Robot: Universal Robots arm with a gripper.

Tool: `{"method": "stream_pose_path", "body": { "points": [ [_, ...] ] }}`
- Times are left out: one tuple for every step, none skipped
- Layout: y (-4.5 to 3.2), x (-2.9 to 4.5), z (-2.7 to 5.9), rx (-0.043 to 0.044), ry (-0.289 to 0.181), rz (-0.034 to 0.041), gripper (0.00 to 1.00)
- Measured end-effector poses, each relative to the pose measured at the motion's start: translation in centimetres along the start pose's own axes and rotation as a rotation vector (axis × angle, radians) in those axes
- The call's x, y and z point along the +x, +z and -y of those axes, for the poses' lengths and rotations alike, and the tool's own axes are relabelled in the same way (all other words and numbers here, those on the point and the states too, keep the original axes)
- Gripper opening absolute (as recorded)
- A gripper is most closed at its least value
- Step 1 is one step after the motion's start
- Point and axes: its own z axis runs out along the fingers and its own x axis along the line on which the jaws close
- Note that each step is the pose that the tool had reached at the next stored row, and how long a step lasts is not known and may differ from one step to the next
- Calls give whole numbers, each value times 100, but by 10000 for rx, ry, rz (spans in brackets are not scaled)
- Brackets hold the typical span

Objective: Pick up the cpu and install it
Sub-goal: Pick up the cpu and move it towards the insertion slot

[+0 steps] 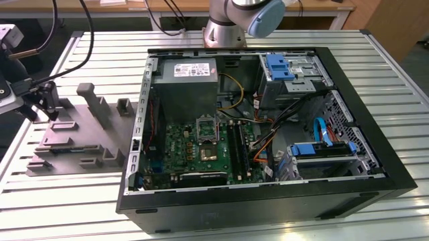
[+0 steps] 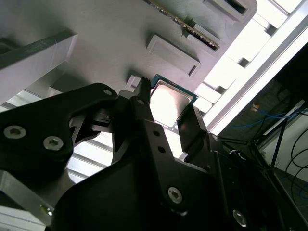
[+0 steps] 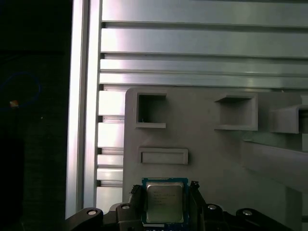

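Fig.: gripper (image 3: 165, 191) over grey fixture tray (image 3: 216, 159), fingers (image 3: 136, 195) clasping cpu (image 3: 164, 204) by opp. edges; open PC case (image 1: 268, 203) at exterior view's right

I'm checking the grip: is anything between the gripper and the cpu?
Nothing visible. In the first wrist view the gripper is right at the cpu, which it holds over the grey fixture plate.
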Motion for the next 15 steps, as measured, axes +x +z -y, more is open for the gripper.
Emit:
{"method": "stream_pose_path", "body": {
  "points": [
    [-6, 0, 0, 0, 0, 0, 47],
    [-12, 0, 0, 1, 0, -1, 47],
    [-18, 0, -1, 0, 0, 0, 47],
    [-25, 0, -1, 1, -1, 0, 47],
    [-29, 0, -1, 0, -1, 0, 47],
    [-35, 0, -1, 0, 0, 0, 47],
    [-41, 0, -1, 1, 0, -1, 47],
    [-47, 0, -2, 0, 0, -1, 47],
    [-54, 0, -2, 0, 0, -1, 47],
    [-61, 0, -2, 0, -1, -1, 47],
    [-68, 0, -2, 0, -1, 0, 47],
    [-75, 0, -3, 1, -1, -1, 47],
    [-80, -1, -3, 0, 0, 0, 47],
    [-87, -1, -3, 0, 0, 0, 47],
    [-94, -1, -4, 1, 0, -1, 47]
  ]
}}
